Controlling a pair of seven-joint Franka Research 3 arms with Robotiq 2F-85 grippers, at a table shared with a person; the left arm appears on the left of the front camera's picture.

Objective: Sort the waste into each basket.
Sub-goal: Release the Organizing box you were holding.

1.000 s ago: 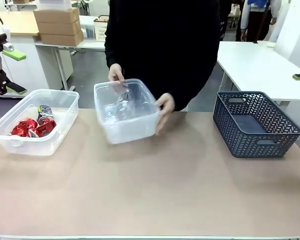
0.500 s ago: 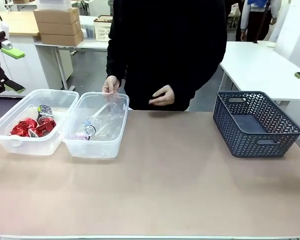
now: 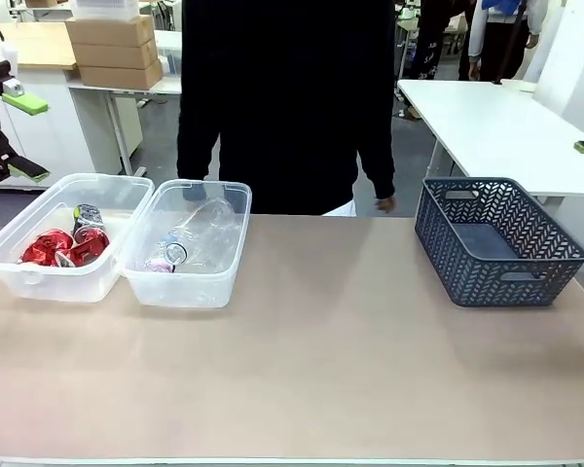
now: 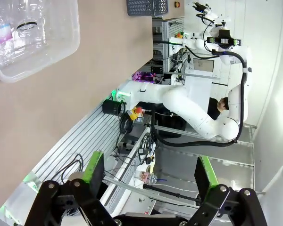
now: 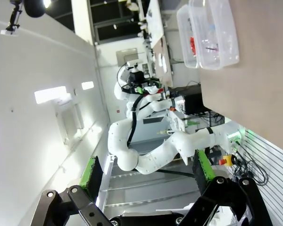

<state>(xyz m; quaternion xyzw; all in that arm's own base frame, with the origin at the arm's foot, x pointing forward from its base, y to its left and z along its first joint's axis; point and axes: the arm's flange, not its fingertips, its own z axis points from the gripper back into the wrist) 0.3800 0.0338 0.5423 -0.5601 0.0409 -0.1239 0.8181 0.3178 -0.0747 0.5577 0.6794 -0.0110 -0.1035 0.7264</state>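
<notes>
My left gripper (image 4: 148, 172) and right gripper (image 5: 144, 172) gape wide, empty. Crushed red-and-silver metal cans (image 3: 63, 245) fill one clear plastic tub (image 3: 19, 275), clear plastic bottles (image 3: 190, 243) its twin (image 3: 180, 295): light, slippery, dentable; I'd pinch mid-body.

free room: near and middle table (image 3: 331, 379) left bare | obstacles: two clear tubs (image 3: 187, 243) set touching at far left; lattice basket (image 3: 496, 240) at far right; person (image 3: 287, 97) stood behind far edge
</notes>
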